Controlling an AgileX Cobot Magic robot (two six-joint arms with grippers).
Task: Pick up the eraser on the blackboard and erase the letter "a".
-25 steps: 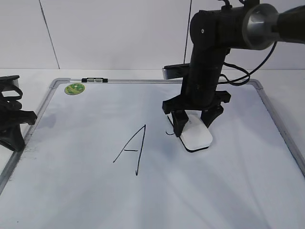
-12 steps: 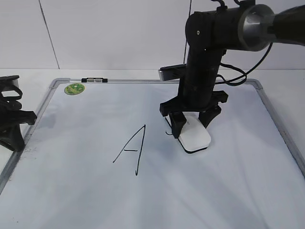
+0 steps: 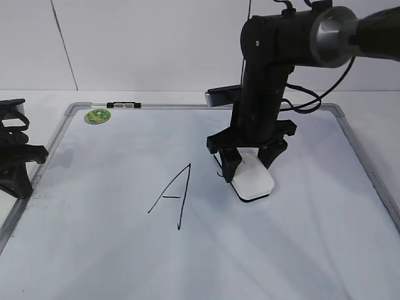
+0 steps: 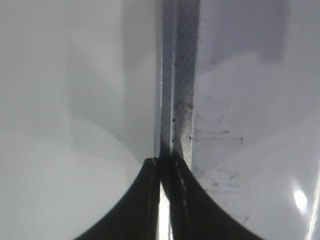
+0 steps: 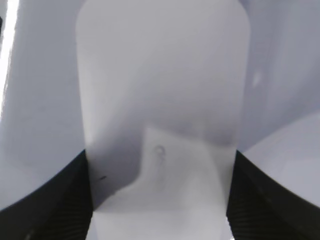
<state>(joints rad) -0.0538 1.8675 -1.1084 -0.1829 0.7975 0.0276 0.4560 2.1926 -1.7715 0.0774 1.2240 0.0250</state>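
One eraser [image 3: 253, 179] – one blackboard [image 3: 94, 250] – one green sticker [image 3: 98, 115]

Probably a robotics lab: a blackboard [image 3: 112, 262] (really a white dry-erase board) lies flat on a plain white bench [image 3: 37, 100] before bare white wall panels [image 3: 150, 44].
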